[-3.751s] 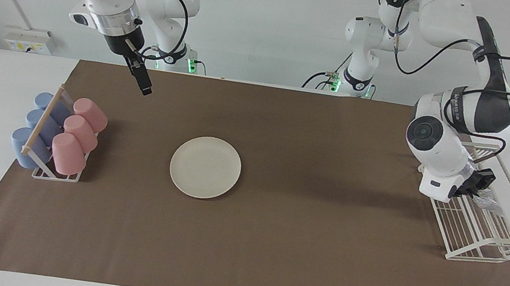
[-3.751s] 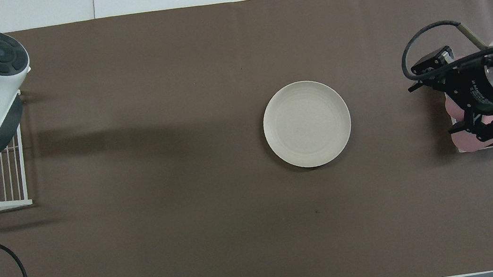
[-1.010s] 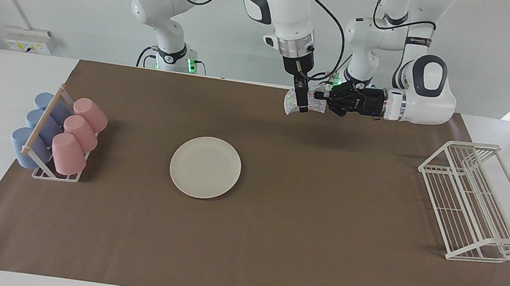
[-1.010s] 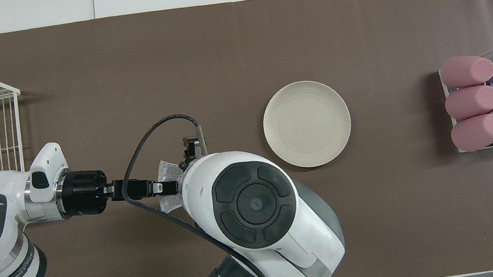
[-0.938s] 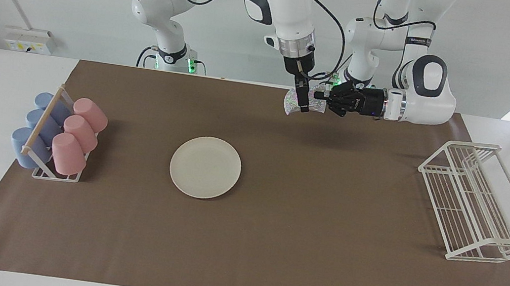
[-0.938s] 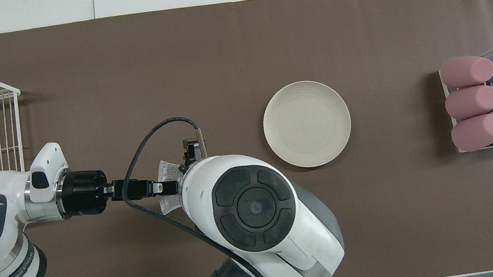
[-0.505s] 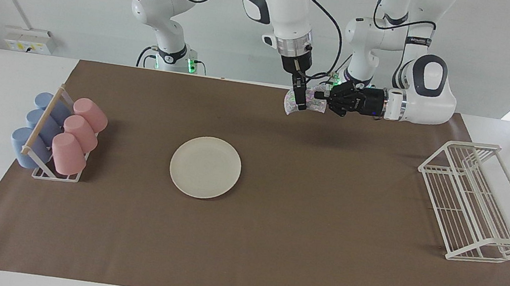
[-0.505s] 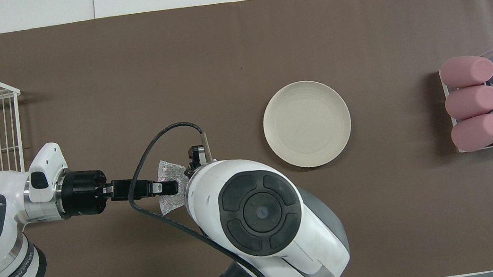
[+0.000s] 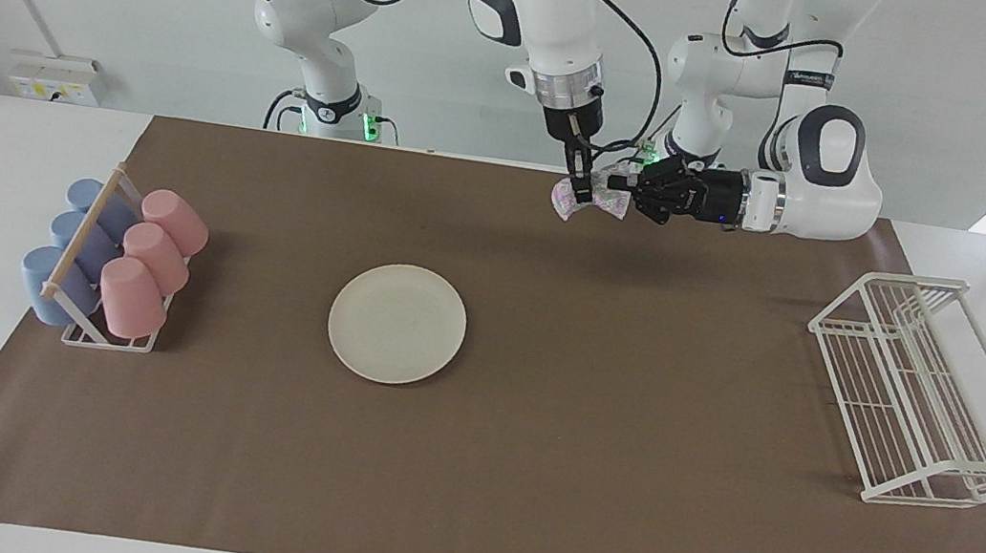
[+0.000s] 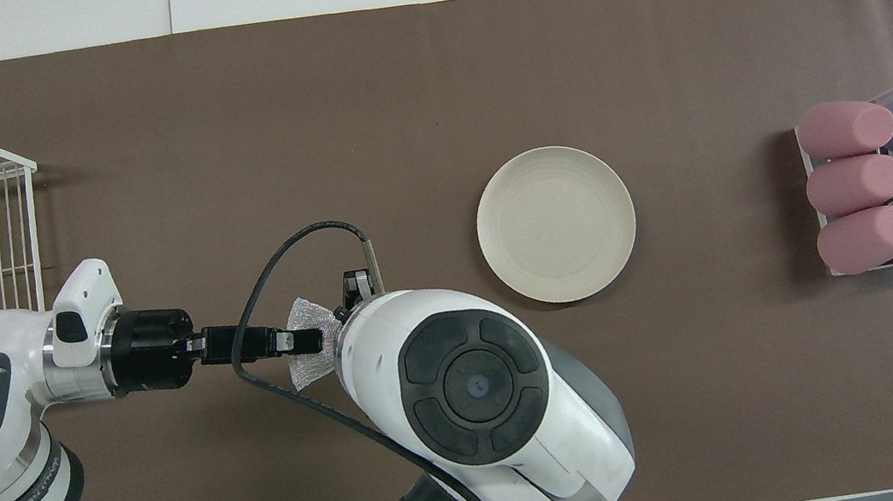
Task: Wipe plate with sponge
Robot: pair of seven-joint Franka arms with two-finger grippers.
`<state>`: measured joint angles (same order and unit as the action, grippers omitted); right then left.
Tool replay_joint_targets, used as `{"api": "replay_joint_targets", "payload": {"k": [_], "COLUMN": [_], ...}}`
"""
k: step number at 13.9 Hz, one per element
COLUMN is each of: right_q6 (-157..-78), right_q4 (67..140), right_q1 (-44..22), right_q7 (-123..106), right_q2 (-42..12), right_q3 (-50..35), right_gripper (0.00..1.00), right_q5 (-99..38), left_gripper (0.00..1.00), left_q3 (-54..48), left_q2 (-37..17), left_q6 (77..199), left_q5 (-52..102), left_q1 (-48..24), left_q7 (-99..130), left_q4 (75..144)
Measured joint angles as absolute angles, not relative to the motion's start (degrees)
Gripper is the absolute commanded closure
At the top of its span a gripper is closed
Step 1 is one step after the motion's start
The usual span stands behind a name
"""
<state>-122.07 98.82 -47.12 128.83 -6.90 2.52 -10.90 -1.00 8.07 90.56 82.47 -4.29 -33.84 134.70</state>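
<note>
We judge the one small silvery, glittery mesh sponge soft, light and best pinched mid-body, as it hangs over the mat near the robots, nipped by the right gripper and the left gripper, well apart from the one round cream-white plate.

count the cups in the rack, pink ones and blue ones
6: three pink cups lie in a row in the cup rack at the right arm's end of the table, three blue cups alongside them, toward the table's end. None looks hidden.
</note>
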Motion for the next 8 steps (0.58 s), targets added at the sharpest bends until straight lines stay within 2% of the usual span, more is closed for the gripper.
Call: {"api": "replay_joint_targets", "payload": {"k": [1, 2, 5, 8], "right_q6": [-122.07, -122.07, -121.07, -119.24], "right_q4": [98.82, 98.83, 99.13, 99.18], "right_q1": [-47.12, -47.12, -46.64, -43.33], "right_q7": [128.82, 128.74, 125.76, 118.29], "right_q2": [-6.89, -6.88, -6.86, -6.83], "right_q3": [2.52, 2.52, 2.68, 2.97], "right_gripper": [1.0, 1.0, 1.0, 1.0], "right_q5": [-10.9, -10.9, -10.86, -10.86], "left_gripper": [0.55, 0.01, 0.0, 0.0], "left_q3": [-1.01, -1.03, -0.99, -0.97], "left_q2": [8.09, 8.1, 8.19, 8.2], "left_q6": [90.56, 90.55, 90.56, 90.59], "left_q5": [82.47, 82.47, 82.47, 82.47], "left_q1": [-4.3, -4.31, -4.32, -4.32], "left_q7": [-33.84, -33.84, -33.84, -33.84], "left_q4": [134.7, 134.7, 134.7, 134.7]}}
